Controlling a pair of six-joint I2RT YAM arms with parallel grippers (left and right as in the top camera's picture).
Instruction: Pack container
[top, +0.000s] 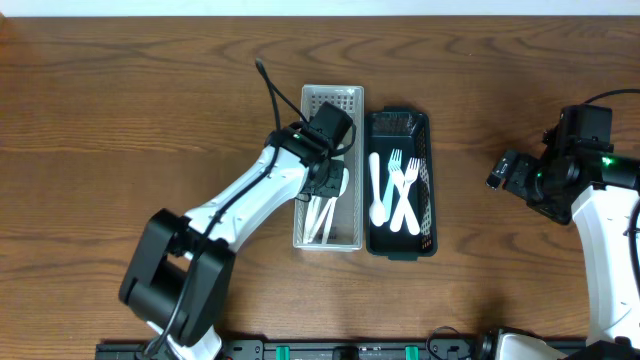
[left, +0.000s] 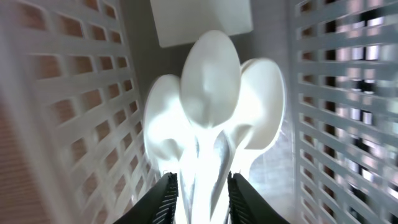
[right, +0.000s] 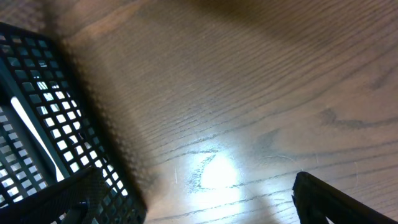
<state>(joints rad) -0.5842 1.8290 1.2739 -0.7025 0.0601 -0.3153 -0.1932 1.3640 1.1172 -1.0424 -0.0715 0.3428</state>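
Left wrist: white spoons (left: 214, 118) between left hand (left: 202, 199) fingers, in basket (left: 62, 124); grip unclear

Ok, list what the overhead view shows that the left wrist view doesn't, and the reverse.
Only overhead: the black basket holding forks and a single spoon, and the right tool, open, off to its right above the wooden table. Only left wrist: a close look at three overlapping white spoons, with the left tool and its fingers on either side of their handles; whether it grips them is unclear. Both: the white basket and those white spoons lying inside it.
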